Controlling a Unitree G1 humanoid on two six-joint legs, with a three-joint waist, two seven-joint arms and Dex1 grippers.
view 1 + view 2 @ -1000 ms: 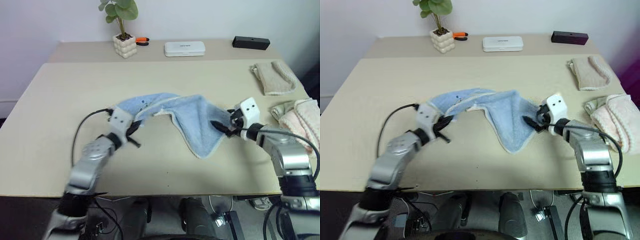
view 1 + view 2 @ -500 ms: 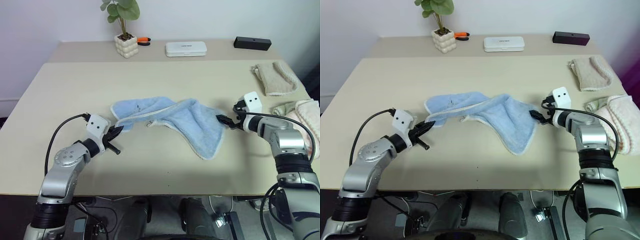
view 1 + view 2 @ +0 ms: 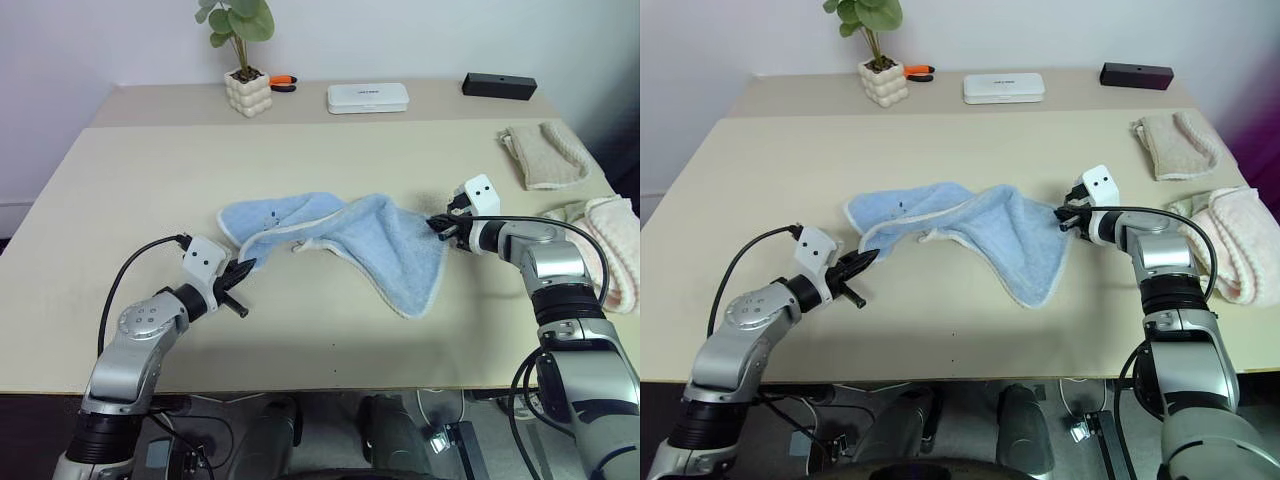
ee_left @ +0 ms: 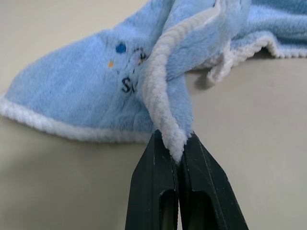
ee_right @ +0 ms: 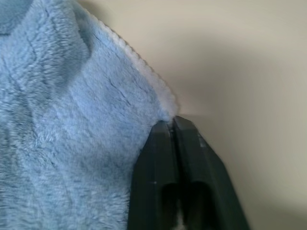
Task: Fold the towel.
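Observation:
The light blue towel (image 3: 335, 235) lies crumpled across the middle of the table (image 3: 150, 170), its whitish edging twisted along the top. My left gripper (image 3: 243, 268) sits at the towel's near-left corner and is shut on the white-edged fold (image 4: 168, 129), close to the small dark blue mark (image 4: 121, 48). At the towel's right edge, my right gripper (image 3: 437, 226) is shut with the towel's edging (image 5: 148, 76) pinched at its fingertips (image 5: 163, 132). Between the two grippers the cloth sags onto the table, and one point hangs toward the front edge.
A beige ribbed towel (image 3: 545, 155) and a pale pink fluffy towel (image 3: 605, 240) lie at the right side. Along the back stand a potted plant (image 3: 248, 90), a white case (image 3: 367, 97), a black box (image 3: 498, 85) and an orange tool (image 3: 285, 80).
My right gripper moved in to the towel's right edge and shut on it. The towel has sunk flatter onto the table. My left gripper keeps its grip.

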